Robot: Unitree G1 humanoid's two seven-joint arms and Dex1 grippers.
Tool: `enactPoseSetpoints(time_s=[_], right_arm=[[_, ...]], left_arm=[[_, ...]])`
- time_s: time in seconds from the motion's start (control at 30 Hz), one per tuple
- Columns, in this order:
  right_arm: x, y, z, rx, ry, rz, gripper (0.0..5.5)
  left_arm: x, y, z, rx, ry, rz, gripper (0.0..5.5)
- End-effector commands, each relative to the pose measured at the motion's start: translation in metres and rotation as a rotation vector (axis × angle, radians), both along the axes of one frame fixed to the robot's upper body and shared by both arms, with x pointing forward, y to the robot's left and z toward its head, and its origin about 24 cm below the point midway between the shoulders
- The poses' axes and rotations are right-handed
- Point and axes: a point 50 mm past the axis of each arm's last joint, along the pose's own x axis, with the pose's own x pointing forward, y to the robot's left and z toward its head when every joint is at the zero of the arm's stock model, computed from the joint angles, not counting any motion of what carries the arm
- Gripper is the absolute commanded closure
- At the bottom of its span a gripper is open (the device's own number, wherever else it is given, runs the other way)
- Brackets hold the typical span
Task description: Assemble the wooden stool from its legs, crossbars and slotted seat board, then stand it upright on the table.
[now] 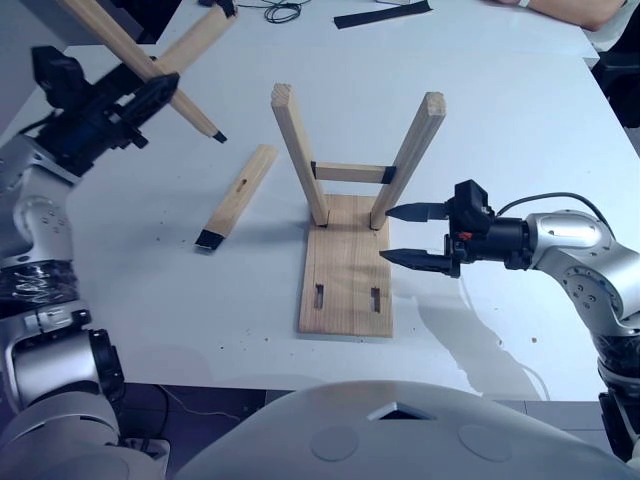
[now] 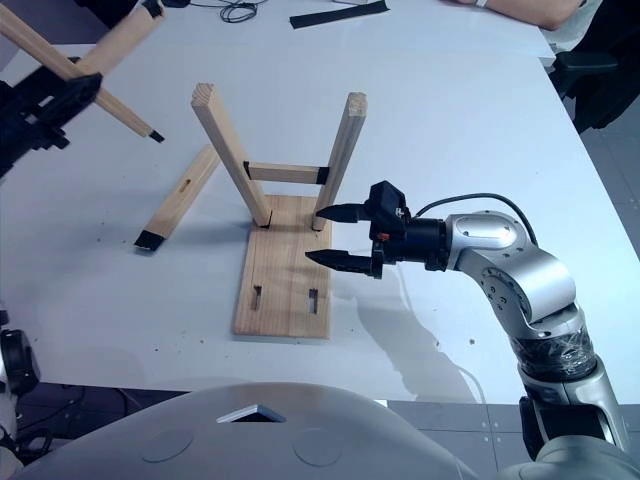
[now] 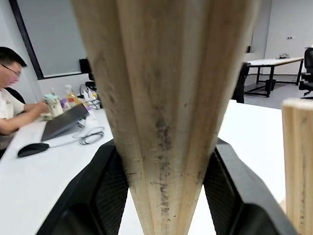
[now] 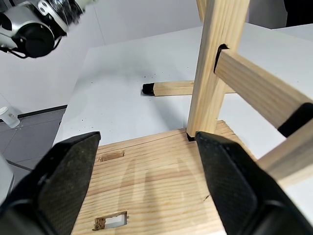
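The slotted seat board (image 1: 345, 275) lies flat mid-table. Two legs (image 1: 300, 150) (image 1: 410, 155) stand in its far slots, leaning apart and joined by a crossbar (image 1: 350, 172). Its two near slots (image 1: 319, 295) are empty. My right gripper (image 1: 388, 234) is open just right of the board, by the right leg's foot (image 4: 205, 98); its fingers (image 4: 63, 186) are spread over the board's edge (image 4: 156, 186). A loose leg (image 1: 237, 195) lies on the table left of the board. High at the far left, my left gripper (image 1: 150, 95) is shut on a slanting wooden leg (image 3: 166, 122) that has a crossbar joined to it.
A black strap (image 1: 383, 14) and cables (image 1: 285, 10) lie along the table's far edge. A person's arm (image 1: 560, 8) rests at the far right corner. The white table (image 1: 520, 130) is bare to the right of the board and along its near edge.
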Motion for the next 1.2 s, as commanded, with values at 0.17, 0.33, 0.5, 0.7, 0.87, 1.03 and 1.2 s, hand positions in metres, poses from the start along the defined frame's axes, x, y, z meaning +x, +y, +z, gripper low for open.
enactPoseSetpoints(time_s=[0.17,0.33,0.5,0.7,0.87,1.03,1.2], right_arm=[[0.001,0.002,0.005,0.009,0.001,-0.002,1.92],[0.0,-0.007,0.007,0.011,0.002,-0.037,1.92],[0.002,-0.019,0.011,0.005,-0.004,-0.087,1.92],[0.005,-0.026,0.014,-0.024,-0.009,-0.082,1.92],[0.009,-0.034,0.013,-0.044,-0.005,-0.095,1.92],[0.008,-0.041,0.011,-0.06,0.01,-0.098,1.92],[0.009,-0.042,0.011,-0.065,0.018,-0.09,1.92]], left_arm=[[0.006,0.008,0.01,-0.058,-0.052,0.014,3.43],[-0.024,0.018,0.059,-0.219,-0.131,-0.148,3.43],[-0.066,-0.02,0.108,-0.278,-0.145,-0.556,3.43],[-0.089,-0.083,0.106,-0.254,-0.043,-0.832,3.43],[-0.094,-0.107,0.06,-0.185,0.096,-0.845,3.43],[-0.099,-0.106,0.022,-0.073,0.169,-0.829,3.43],[-0.099,-0.103,0.006,-0.057,0.201,-0.823,3.43]])
